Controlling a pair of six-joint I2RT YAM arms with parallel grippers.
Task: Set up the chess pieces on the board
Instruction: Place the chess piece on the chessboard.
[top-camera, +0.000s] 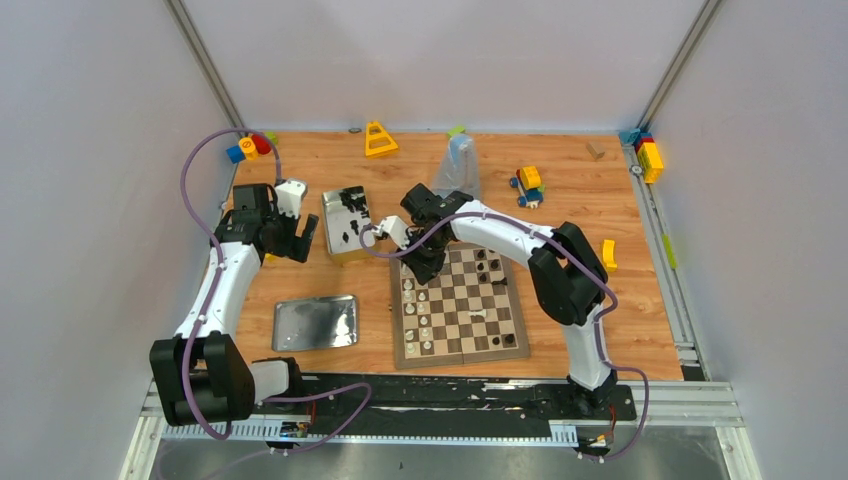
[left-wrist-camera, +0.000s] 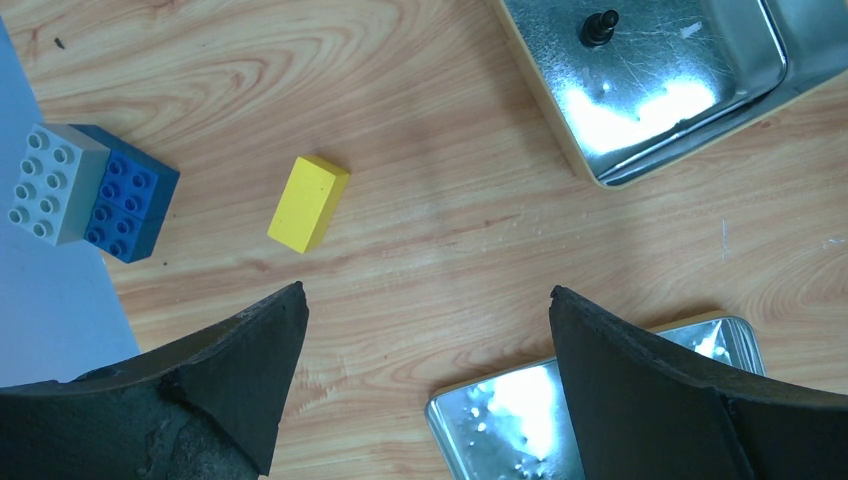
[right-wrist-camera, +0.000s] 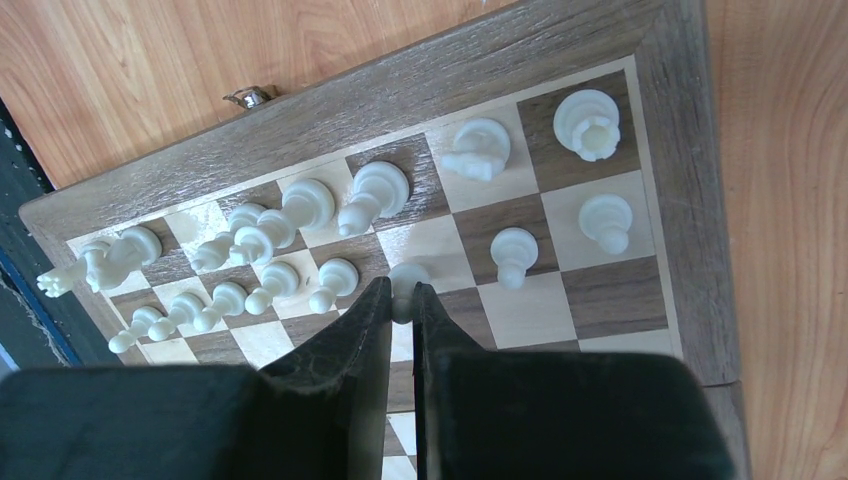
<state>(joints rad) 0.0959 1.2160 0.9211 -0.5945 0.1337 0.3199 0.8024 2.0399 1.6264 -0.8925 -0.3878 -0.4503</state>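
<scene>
Viewing from the top external camera: the board (top-camera: 460, 305) lies on the tabletop (top-camera: 300, 160) in front of the right arm. White pieces (top-camera: 424, 322) stand in a column along its left edge, and a few black pieces (top-camera: 486, 265) stand near its far edge. The right gripper (top-camera: 425, 268) is down over the board's far-left corner; its jaw state cannot be told from this view. The left gripper (top-camera: 300, 240) is off the board, just left of an open tin (top-camera: 347, 222) holding dark pieces. A flat lid (top-camera: 316, 322) lies nearer the arm bases, left of the board.

Left wrist camera: the left gripper's fingers stand wide apart with nothing held between them. A yellow block (left-wrist-camera: 308, 203) and a blue and grey block (left-wrist-camera: 90, 190) lie beyond them. One black piece (left-wrist-camera: 598, 27) stands in the tin at upper right. The lid shows in part between the fingers at the lower edge.

Right wrist camera: the right gripper's fingers are pressed together on a white pawn (right-wrist-camera: 408, 275), whose base shows just past the fingertips. The pawn is over the board, in the second row of white pieces. Both rows are upright.
</scene>
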